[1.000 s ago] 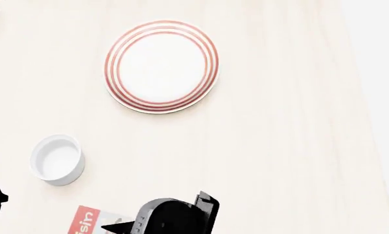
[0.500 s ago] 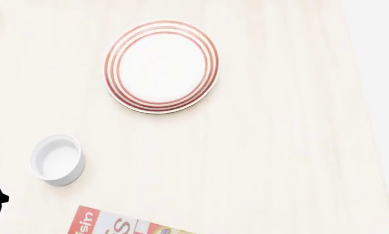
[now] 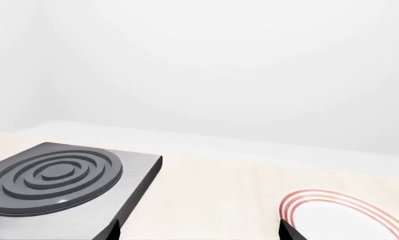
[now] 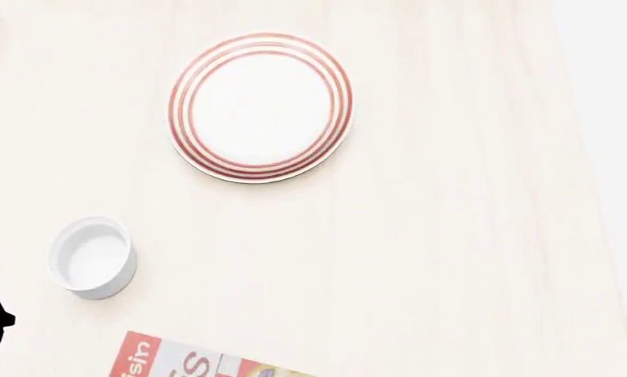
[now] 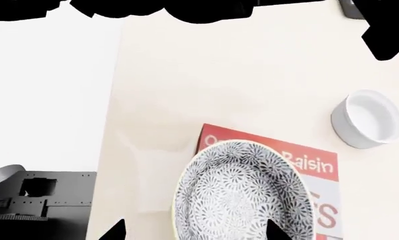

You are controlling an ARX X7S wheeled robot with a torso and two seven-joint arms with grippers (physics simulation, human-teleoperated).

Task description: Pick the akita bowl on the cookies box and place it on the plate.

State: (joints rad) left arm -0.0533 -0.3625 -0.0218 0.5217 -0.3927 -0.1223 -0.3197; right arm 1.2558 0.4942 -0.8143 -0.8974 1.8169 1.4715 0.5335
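In the right wrist view the akita bowl (image 5: 243,197), white with dense grey flower speckle, stands on the red-and-white cookies box (image 5: 314,170). My right gripper (image 5: 194,234) is open above it. One fingertip (image 5: 276,232) shows over the bowl's inside and the other over the table outside its rim. The plate (image 4: 260,107), white with red rings, lies on the table at the far middle of the head view, and a corner of the cookies box (image 4: 177,360) shows at the bottom edge. My left gripper (image 3: 199,236) is open with nothing in it, beside the plate (image 3: 349,215).
A plain white cup (image 4: 93,258) stands left of the box and also shows as the cup (image 5: 367,119) in the right wrist view. A dark square stove plate (image 3: 53,177) sits ahead of the left gripper. The robot's base (image 5: 33,195) lies past the table edge.
One second ago the right arm's dark body showed over the box at the bottom of the head view. It has since left that view. The plate, cup and box have not moved.
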